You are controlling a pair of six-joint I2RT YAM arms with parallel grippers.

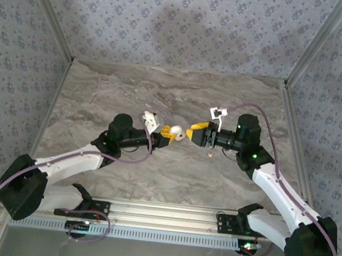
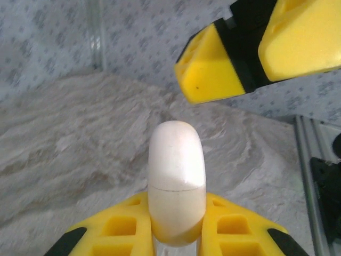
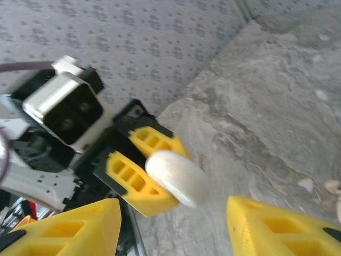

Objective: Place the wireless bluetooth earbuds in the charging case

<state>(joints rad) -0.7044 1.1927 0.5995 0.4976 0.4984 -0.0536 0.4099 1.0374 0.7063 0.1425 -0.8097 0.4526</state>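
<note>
Charging case point(image 2: 176, 176) is clamped in the left pincer point(image 2: 177, 205) above the table point(image 1: 162, 96), and the left wrist view shows its seam closed. Right pincer point(image 3: 173, 210) stands half open just beside it, empty. Right wrist view adds two pale specks, apparently earbuds point(image 3: 307, 184), on the table, one cut off at the frame edge.

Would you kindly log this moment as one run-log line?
left gripper: shut on closed, rounded cream plastic charging case | right gripper: open, facing case | tiny white earbuds: on grey marble-look table
</note>
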